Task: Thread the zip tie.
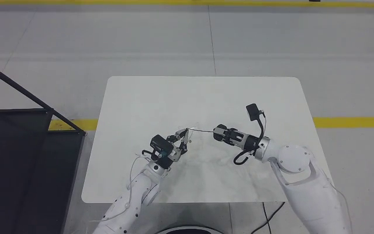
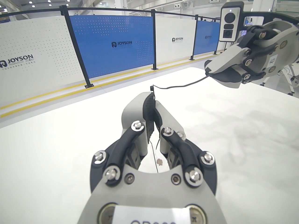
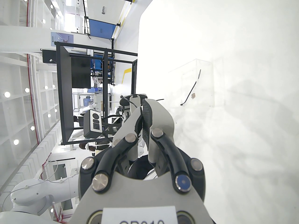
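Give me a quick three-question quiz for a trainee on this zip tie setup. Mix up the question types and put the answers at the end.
1. Multiple choice: the zip tie is gripped by A) one gripper, B) both grippers, C) no gripper.
2. True or false: the left gripper is open.
3. Fill in: above the white table, the tie stretches from the left gripper across to the ____ gripper.

Key
1. B.
2. False; it is shut on the zip tie near the head.
3. Right: the right gripper pinches the strap's other end.
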`<state>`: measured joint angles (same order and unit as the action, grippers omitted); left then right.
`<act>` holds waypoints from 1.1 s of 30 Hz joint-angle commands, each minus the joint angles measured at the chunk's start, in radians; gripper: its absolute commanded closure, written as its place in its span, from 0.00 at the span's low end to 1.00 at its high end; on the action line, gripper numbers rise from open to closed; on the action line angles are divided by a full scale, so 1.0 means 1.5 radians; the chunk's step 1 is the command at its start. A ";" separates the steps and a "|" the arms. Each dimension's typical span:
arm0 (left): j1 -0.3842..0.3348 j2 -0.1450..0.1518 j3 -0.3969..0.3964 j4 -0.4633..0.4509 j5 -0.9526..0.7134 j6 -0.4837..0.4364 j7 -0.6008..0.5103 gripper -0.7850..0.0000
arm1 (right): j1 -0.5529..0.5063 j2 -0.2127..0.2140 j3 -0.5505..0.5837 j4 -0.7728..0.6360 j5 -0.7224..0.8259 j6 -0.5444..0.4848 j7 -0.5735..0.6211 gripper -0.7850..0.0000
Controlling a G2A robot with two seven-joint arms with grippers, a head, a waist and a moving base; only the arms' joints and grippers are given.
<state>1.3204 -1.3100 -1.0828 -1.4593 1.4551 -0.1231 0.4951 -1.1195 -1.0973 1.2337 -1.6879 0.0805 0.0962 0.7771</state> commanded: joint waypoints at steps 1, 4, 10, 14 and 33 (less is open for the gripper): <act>0.000 0.000 -0.001 0.000 0.001 -0.001 0.000 1.00 | 0.000 0.000 0.000 -0.001 -0.002 0.000 0.001 1.00; 0.001 0.000 -0.002 0.000 0.002 -0.002 0.001 1.00 | -0.001 0.000 0.000 -0.001 -0.001 -0.002 0.001 1.00; 0.001 -0.001 -0.003 0.001 0.001 -0.004 -0.001 1.00 | 0.000 0.001 0.000 -0.001 -0.002 0.000 0.001 1.00; 0.001 -0.002 -0.004 0.001 0.002 -0.005 -0.001 1.00 | 0.000 0.001 -0.001 -0.001 -0.002 0.000 0.000 1.00; 0.000 -0.004 -0.005 0.004 0.005 -0.007 0.000 1.00 | 0.007 0.000 -0.006 0.003 -0.003 0.007 0.001 1.00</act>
<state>1.3204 -1.3155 -1.0902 -1.4537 1.4629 -0.1341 0.4955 -1.1096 -1.0968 1.2253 -1.6829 0.0761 0.1068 0.7784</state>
